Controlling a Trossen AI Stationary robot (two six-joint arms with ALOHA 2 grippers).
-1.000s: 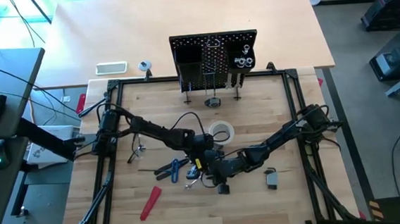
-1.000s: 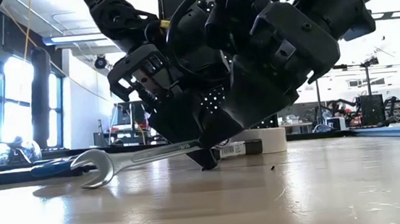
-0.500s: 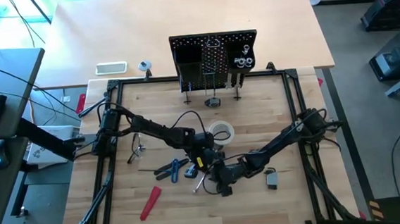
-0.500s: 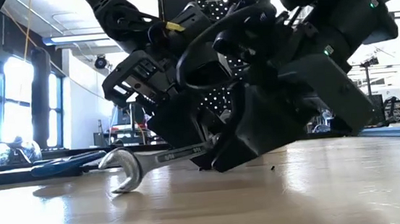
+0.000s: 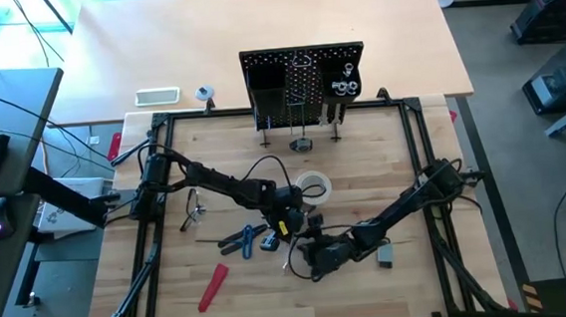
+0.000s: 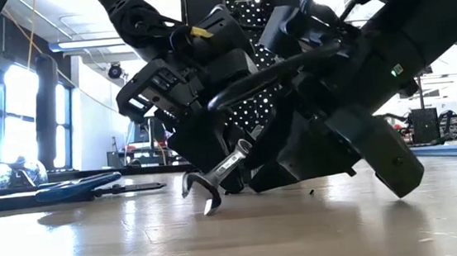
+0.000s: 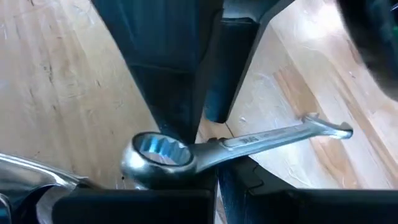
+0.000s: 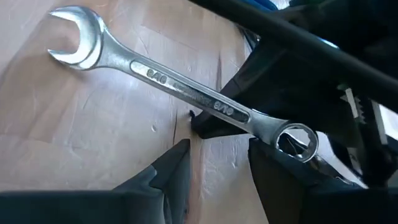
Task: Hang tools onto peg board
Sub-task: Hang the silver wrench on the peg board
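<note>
Near the middle of the bench's (image 5: 384, 171) front half, the left pincer (image 5: 290, 233) clamps the ring end of a silver wrench (image 8: 180, 87), whose open end tilts down to the wood. The right pincer (image 8: 217, 163) stands parted just beside it, holding nothing.

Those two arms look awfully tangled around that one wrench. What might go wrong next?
The left gripper pinches the wrench only near its ring end, so the long open end, tipped down to the table, could swing or slip out. The right gripper sits very close with open fingers; the arms might bump. Pliers and the tape roll lie nearby and could get knocked.
</note>
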